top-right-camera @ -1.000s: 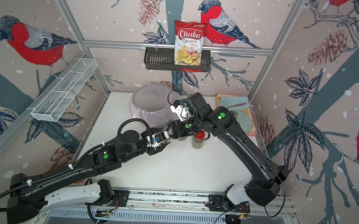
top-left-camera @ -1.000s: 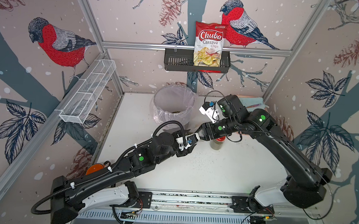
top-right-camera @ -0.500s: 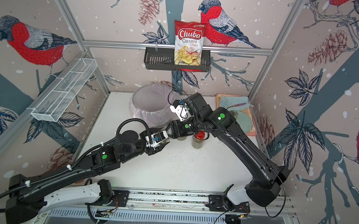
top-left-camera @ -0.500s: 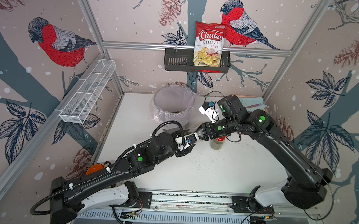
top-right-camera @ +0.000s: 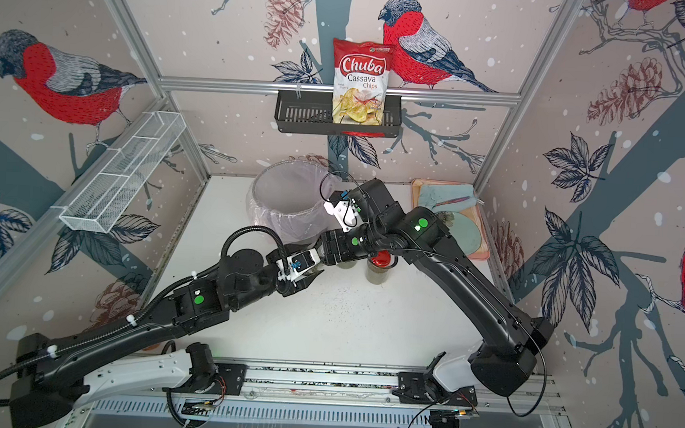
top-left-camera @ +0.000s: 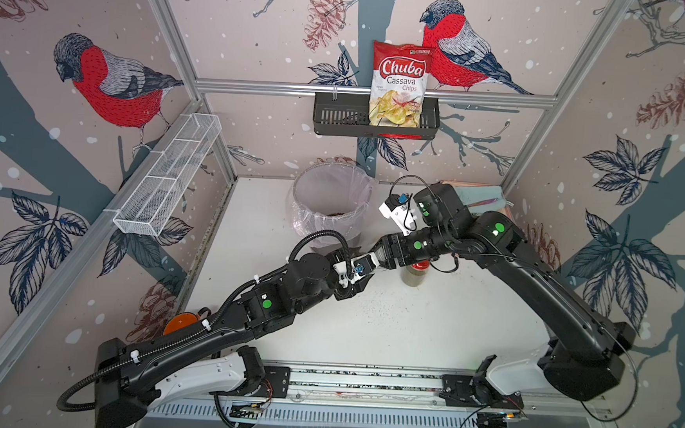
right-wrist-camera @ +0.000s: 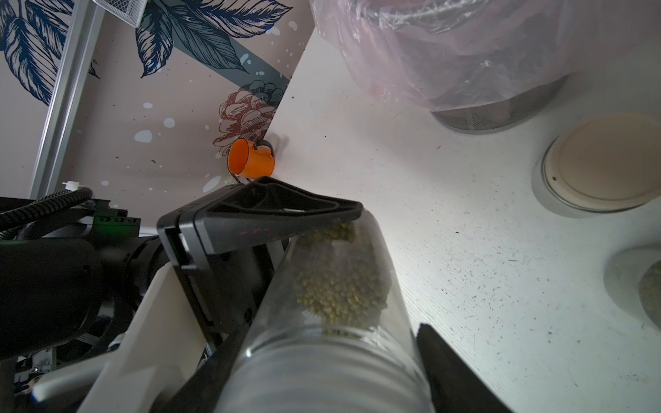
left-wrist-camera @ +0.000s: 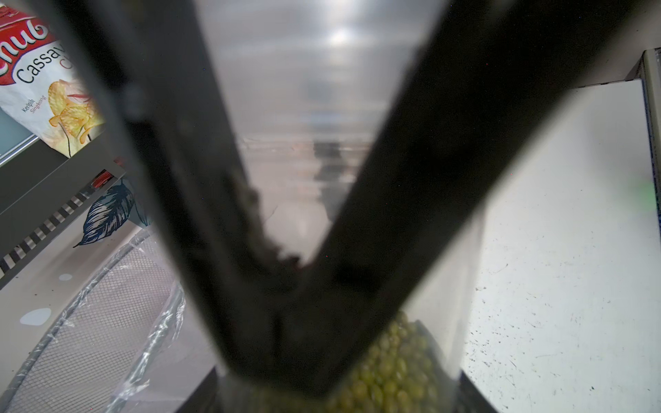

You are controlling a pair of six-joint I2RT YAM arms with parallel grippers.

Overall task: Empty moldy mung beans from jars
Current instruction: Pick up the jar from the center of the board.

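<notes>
A clear lidless jar [right-wrist-camera: 332, 339] lies on its side above the table, with mung beans [right-wrist-camera: 339, 286] piled toward its base. My left gripper [top-left-camera: 363, 275] is shut on the jar's base end, one of its fingers [right-wrist-camera: 279, 211] lying across the wall. The beans [left-wrist-camera: 393, 372] show under those fingers in the left wrist view. My right gripper [right-wrist-camera: 322, 375] is open around the threaded neck, with a thin gap at one finger. Upright on the table stand a beige-lidded jar [right-wrist-camera: 604, 164] and a red-lidded jar [top-left-camera: 415, 268] with beans.
A grey mesh bin [top-left-camera: 304, 204] with a clear liner stands just behind the grippers, some beans in its bottom. An orange cup [right-wrist-camera: 252, 162] lies at the left wall. A tray [top-right-camera: 452, 189] with a cloth sits at the back right. Dark specks dot the tabletop.
The right gripper's jaws have spread apart around the jar's neck. Both arms and the jar stay where they were.
</notes>
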